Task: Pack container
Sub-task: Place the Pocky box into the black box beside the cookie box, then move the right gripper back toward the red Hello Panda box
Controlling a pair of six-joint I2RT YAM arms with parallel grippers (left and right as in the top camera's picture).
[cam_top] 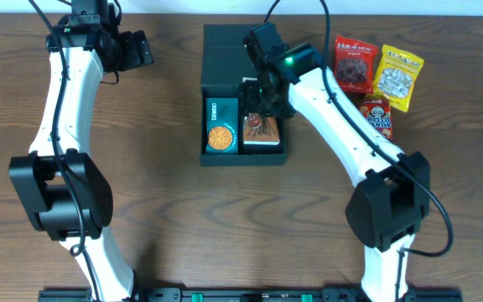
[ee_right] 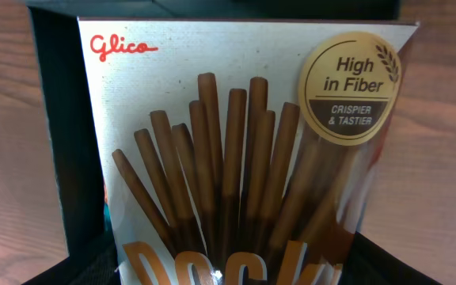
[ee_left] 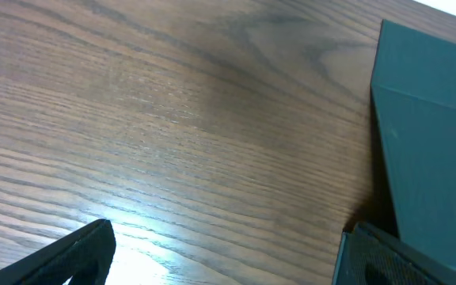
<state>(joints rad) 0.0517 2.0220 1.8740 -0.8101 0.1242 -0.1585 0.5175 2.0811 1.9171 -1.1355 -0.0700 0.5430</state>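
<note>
Overhead: R arm point(cam_top: 342, 117) over container point(cam_top: 225, 50), R fingers point(ee_right: 402, 265) pinching Pocky box point(ee_right: 236, 158); L fingers point(ee_left: 70, 257) spread.

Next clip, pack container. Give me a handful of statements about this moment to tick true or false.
1. The left tool holds a snack. False: it is open and empty above the bare table.
2. A teal snack box lies in the container. True.
3. The right tool is shut on the Pocky box, at the container. True.
4. The flap lid is closed. False: it is folded open.
5. The red packet and yellow packet are inside the container. False: they lie on the table to its right.
</note>
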